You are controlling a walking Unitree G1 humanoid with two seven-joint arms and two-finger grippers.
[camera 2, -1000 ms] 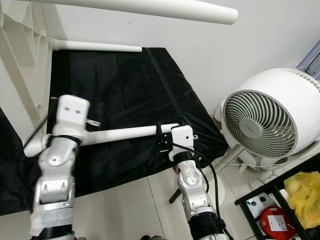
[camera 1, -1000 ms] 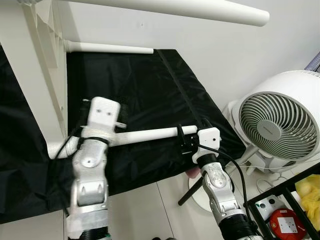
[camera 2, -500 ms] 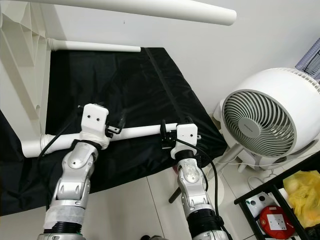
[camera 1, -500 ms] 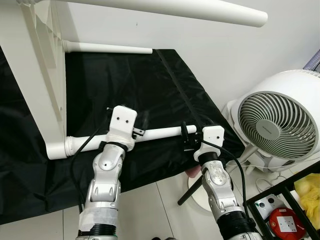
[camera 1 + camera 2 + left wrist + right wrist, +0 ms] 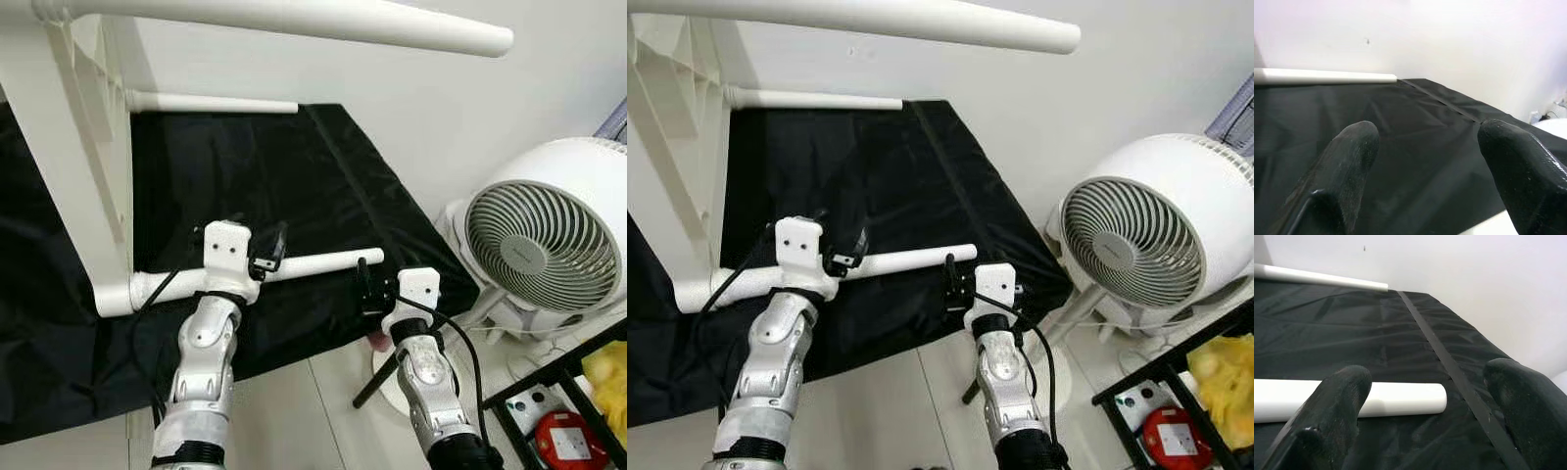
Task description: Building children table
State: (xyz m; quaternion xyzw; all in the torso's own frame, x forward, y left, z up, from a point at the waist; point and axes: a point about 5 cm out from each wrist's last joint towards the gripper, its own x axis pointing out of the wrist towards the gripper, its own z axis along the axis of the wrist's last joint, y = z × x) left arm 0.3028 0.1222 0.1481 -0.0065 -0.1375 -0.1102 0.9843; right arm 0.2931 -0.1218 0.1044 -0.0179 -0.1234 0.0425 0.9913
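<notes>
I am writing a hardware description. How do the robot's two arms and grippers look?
Both arms are silver, jointed metal segments ending in white box-shaped wrist housings. The left gripper and right gripper each have two long black fingers with rounded, matte tips. Black cables loop along each forearm.

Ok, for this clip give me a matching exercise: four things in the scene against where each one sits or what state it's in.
Things:
1. left gripper
2. right gripper
3. white fan
4. black cloth

States or places:
A. on the floor at the robot's right
B. open, just off the free end of the near table leg
C. spread under the white table parts
D. open, above the middle of the near table leg

Pairs: 1-D, 2-B, 3-A, 4-C
</notes>
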